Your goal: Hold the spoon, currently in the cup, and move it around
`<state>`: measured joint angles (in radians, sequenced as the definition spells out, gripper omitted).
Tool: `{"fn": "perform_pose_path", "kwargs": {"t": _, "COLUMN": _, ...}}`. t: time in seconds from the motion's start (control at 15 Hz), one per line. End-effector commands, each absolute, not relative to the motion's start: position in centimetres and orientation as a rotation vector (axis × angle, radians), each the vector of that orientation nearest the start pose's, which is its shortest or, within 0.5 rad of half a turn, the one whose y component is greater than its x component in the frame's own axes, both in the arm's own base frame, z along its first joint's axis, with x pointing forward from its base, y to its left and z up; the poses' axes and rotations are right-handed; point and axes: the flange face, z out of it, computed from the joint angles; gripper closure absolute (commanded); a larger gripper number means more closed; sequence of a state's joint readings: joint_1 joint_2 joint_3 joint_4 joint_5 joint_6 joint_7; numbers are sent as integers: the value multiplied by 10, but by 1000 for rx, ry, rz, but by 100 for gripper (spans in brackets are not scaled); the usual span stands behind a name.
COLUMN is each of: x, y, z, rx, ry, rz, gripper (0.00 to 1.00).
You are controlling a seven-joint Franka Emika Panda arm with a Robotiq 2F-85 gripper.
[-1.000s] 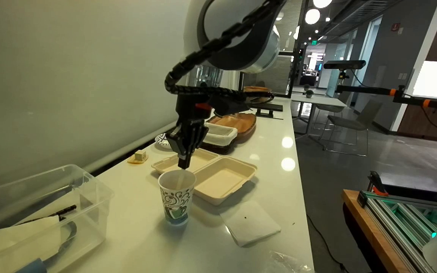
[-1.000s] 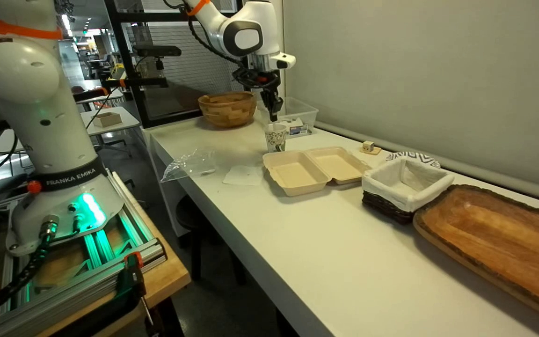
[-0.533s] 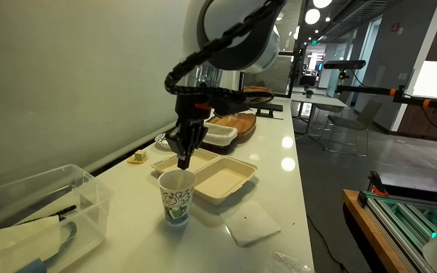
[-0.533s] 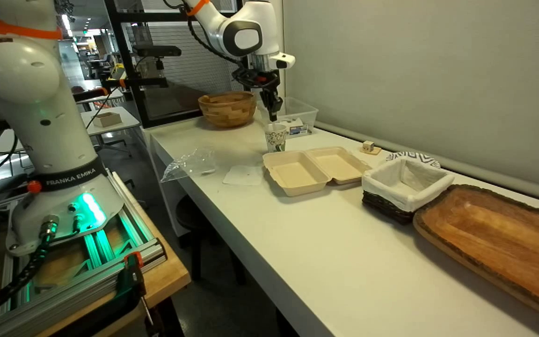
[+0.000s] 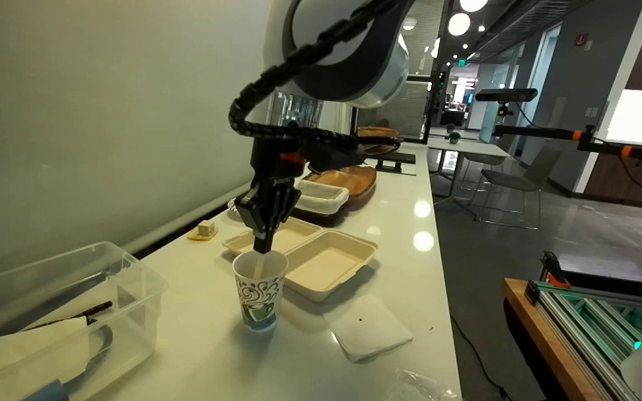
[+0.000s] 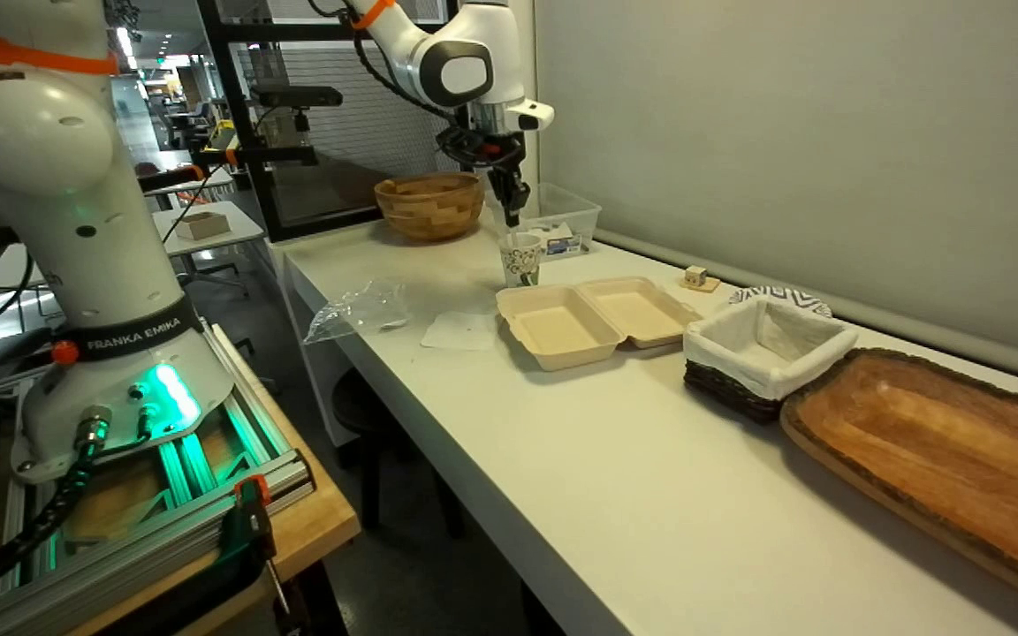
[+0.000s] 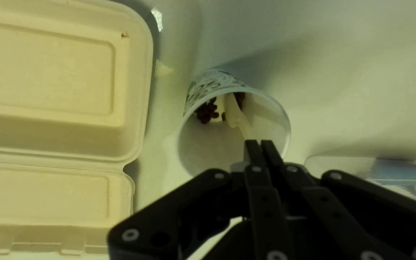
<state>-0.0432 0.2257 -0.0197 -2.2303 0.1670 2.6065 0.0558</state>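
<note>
The white paper cup [image 5: 259, 298] with a swirl and teacup print stands upright on the white counter. It also shows in an exterior view [image 6: 521, 263] and in the wrist view [image 7: 208, 144]. The pale spoon [image 5: 258, 266] stands in the cup, leaning; its bowl [image 7: 234, 115] is down among small dark red pieces [image 7: 207, 112] at the bottom. My gripper [image 7: 259, 142] is shut on the top of the spoon's handle, just above the cup's rim. The fingers hide the handle's end. The gripper shows above the cup in both exterior views [image 5: 263, 245] [image 6: 512, 221].
An open cream takeout box [image 5: 329, 262] lies close beside the cup. A clear plastic bin [image 5: 137, 312] stands on the cup's other side. A napkin [image 5: 368, 328] and plastic wrap [image 6: 363, 309] lie nearby. A lined basket [image 6: 765, 349] and wooden tray [image 6: 942, 450] are farther along.
Over the last half second my gripper has moved slightly left in both exterior views, and the spoon's handle has shifted left inside the cup with it. The cup has not moved.
</note>
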Motion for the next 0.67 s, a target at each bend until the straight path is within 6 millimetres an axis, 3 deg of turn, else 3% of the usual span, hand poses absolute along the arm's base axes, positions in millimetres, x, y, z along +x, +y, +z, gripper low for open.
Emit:
{"fn": "perform_pose_path", "kwargs": {"t": 0.0, "x": 570, "y": -41, "z": 278, "rx": -2985, "ry": 457, "rz": -257, "gripper": 99}}
{"fn": "perform_pose_path", "kwargs": {"t": 0.6, "x": 572, "y": -62, "z": 281, "rx": -2999, "ry": 551, "rz": -307, "gripper": 99}}
